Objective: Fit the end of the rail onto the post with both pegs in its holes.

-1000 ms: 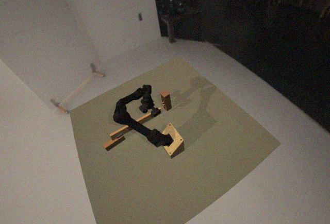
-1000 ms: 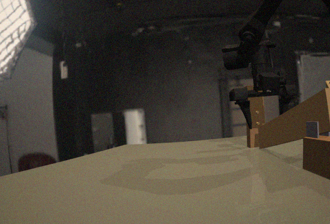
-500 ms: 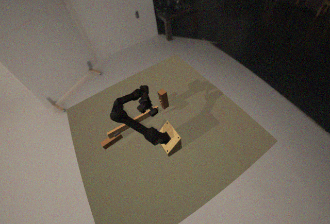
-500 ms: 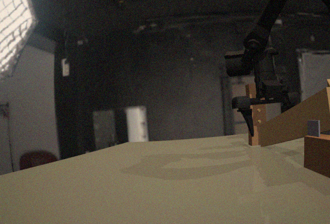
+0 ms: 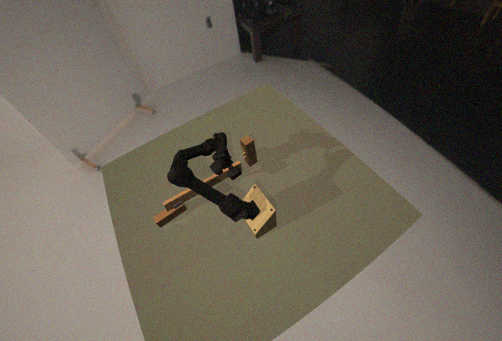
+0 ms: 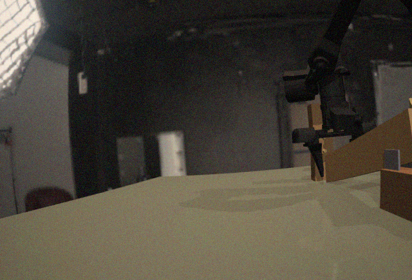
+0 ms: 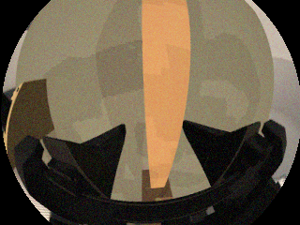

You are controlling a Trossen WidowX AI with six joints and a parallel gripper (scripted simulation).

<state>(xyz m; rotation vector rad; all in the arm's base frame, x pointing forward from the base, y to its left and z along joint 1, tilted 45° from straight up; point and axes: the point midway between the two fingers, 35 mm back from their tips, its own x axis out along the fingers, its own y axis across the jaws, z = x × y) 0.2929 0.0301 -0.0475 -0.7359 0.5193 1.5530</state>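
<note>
A pale wall (image 5: pixel 178 17) meets a dark part of the room in the top view, and a bright gridded light (image 6: pixel 16 20) fills the upper left corner of the exterior view. The greenish tabletop (image 5: pixel 324 240) (image 6: pixel 166 237) (image 7: pixel 70 94) carries the wooden pieces and a light wedge-shaped base (image 5: pixel 264 224) (image 7: pixel 33 108), from which the black arm (image 5: pixel 206 193) (image 6: pixel 342 17) reaches over the work.

The small grey bracket (image 5: pixel 177 204) (image 6: pixel 391 159) stands on the low footboard block (image 5: pixel 170 215) (image 6: pixel 396 186) and has the far end of the rail (image 5: pixel 178 198) (image 6: pixel 369 147) (image 7: pixel 166 70) in it. From there the rail slopes down, its near end on the tabletop just in front of the upright post (image 5: pixel 249 153) (image 6: pixel 315 117) (image 7: pixel 157 193). The pegs (image 5: pixel 244 155) (image 6: pixel 324 150) stick out towards the rail and are not in its holes.

The hand (image 5: pixel 225 169) (image 6: pixel 334 163) (image 7: pixel 155 124) is low over the near end, pointing down, its fingers spread fairly wide. One is on each side of the rail, with a gap showing beside the wood in the wrist view; it grips nothing.
</note>
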